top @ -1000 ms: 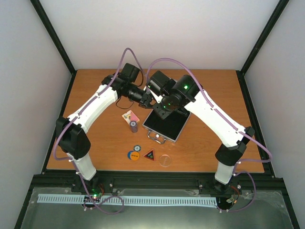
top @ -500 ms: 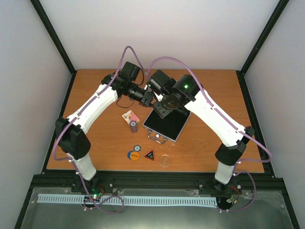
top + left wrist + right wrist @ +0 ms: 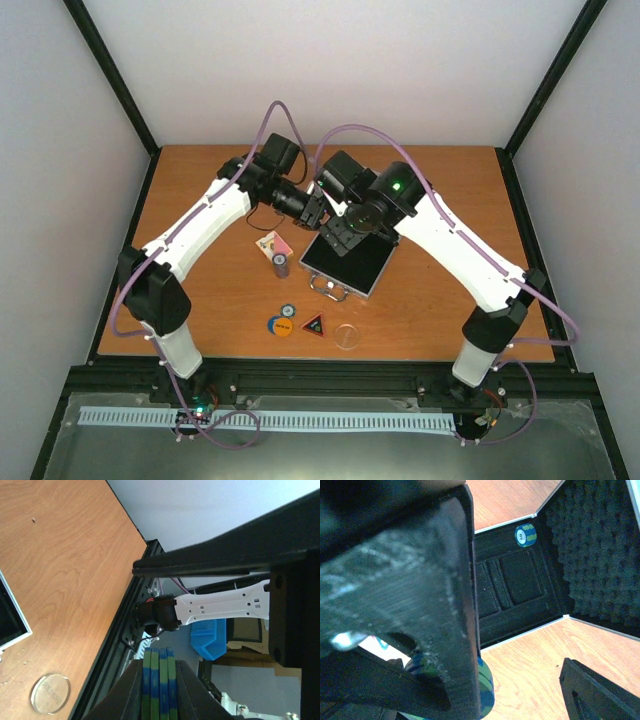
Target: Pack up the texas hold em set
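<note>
Packing is barely begun: one small stack of chips lies in the open aluminium case [image 3: 350,262] on the bench [image 3: 200,200]. Left tool [image 3: 159,692] is clenched on a chip stack [image 3: 159,670] near the case's far edge; right tool [image 3: 530,690] stands released. Card pack [image 3: 272,243], orange disc [image 3: 283,325], triangle [image 3: 315,324] and clear disc [image 3: 347,335] lie outside.

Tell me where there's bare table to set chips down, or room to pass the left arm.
Bare wood: right of the case out to the table edge, and between the left arm and the orange disc. Crowded: left and front of the case, where card pack, chip stack, triangle and clear disc cluster.
</note>
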`<action>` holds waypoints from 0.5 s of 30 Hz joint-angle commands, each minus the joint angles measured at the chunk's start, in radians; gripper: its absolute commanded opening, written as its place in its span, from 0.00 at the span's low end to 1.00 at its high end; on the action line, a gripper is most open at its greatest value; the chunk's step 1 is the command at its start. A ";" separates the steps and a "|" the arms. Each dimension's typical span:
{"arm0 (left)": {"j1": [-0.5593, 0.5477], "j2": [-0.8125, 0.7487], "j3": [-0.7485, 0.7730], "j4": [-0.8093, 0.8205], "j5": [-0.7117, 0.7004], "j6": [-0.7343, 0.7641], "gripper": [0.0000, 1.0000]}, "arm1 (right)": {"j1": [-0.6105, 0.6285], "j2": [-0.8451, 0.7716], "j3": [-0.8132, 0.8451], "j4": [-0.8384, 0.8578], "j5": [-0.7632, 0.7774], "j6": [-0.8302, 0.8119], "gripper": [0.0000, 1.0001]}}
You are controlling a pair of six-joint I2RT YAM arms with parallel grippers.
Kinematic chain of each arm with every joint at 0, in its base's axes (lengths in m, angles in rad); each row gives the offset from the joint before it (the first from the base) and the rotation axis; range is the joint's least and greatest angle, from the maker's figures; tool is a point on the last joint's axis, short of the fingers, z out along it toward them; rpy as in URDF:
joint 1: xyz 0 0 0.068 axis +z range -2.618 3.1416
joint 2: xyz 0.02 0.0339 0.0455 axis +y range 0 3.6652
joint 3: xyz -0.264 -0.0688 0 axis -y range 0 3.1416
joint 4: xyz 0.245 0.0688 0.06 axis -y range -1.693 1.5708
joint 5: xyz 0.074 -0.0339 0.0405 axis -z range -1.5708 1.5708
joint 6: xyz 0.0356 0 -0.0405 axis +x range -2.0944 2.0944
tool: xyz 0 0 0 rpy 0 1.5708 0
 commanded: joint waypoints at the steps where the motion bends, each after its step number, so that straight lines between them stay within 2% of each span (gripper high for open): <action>1: -0.048 -0.023 0.017 -0.071 0.084 0.020 0.01 | -0.013 -0.075 -0.068 0.197 -0.012 -0.018 0.90; 9: -0.010 -0.006 0.033 -0.080 0.095 0.024 0.01 | -0.013 -0.191 -0.176 0.202 -0.108 -0.063 0.97; 15: 0.005 -0.003 0.032 -0.080 0.097 0.023 0.01 | -0.013 -0.221 -0.203 0.209 -0.170 -0.099 0.97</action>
